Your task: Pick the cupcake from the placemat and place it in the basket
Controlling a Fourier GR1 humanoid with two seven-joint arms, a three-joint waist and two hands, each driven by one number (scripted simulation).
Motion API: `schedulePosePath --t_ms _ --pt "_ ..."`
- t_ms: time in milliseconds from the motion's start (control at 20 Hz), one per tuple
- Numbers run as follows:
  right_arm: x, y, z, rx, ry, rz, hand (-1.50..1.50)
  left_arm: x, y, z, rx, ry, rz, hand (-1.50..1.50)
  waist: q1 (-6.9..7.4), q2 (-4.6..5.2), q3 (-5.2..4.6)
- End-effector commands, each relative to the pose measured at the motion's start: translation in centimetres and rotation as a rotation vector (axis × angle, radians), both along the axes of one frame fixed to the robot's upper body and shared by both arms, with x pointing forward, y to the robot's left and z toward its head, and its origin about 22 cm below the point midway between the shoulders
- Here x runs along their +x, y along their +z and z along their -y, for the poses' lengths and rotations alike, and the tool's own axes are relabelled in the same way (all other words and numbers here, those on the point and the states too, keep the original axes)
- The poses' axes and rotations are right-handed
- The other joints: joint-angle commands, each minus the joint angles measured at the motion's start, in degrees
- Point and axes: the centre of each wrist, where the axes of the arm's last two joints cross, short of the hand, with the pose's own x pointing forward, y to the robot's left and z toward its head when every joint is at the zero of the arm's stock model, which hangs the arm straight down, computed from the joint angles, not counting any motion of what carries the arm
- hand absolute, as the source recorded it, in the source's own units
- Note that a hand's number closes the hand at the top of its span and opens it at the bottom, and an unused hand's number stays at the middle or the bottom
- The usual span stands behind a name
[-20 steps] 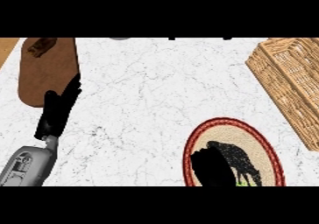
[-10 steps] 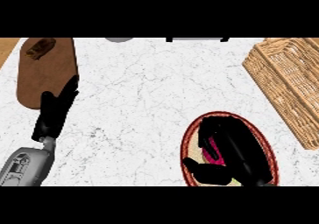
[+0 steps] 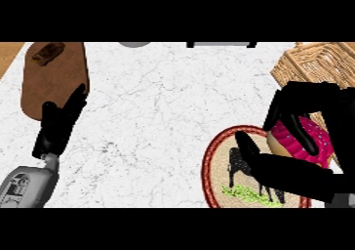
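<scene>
The right hand [image 3: 310, 146] is curling its fingers and thumb around the cupcake [image 3: 304, 141], which is showing as pink with a tan side between the black fingers. The cupcake is sitting inside that hand, over the right part of the round placemat [image 3: 234, 180]; whether it is touching the mat or is lifted off it is hard to tell.

The basket [image 3: 317, 61] is lying up and a little to the right of the hand, near the top right corner, and its long side is running off toward the right edge. The fingertips are nearly reaching its lower wall already. So the coming move is probably a short carry up and away from the robot, high enough to clear the basket's rim.

The right hand is much nearer the basket. The left hand [image 3: 59, 124] is resting far off at the left, fingers straight, beside a brown cutting board [image 3: 54, 78], and holding nothing.
</scene>
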Motion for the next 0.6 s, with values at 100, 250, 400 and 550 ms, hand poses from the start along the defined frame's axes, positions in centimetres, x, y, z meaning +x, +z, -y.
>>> schedulePosePath --t_ms 100,250,400,550 --pt "1.2 7.4 1.6 0.037 -0.066 0.012 1.5 0.3 -0.6 -0.2 -0.009 -0.002 0.002 0.0 -0.32 0.06 -0.03" --pt "2.5 10.5 2.5 0.065 -0.138 0.051 1.5 0.7 0.4 0.2 0.024 -0.004 0.011 0.0 -0.16 -0.01 -0.01" --pt "4.6 11.9 4.8 -0.075 -0.237 0.049 1.5 -0.9 -0.9 -0.9 0.007 -0.001 0.0 0.0 0.44 0.12 -0.03" --pt "5.1 12.4 5.7 -0.274 -0.323 0.031 1.5 0.4 0.0 -0.3 0.003 0.007 0.008 0.0 -0.21 0.18 -0.05"
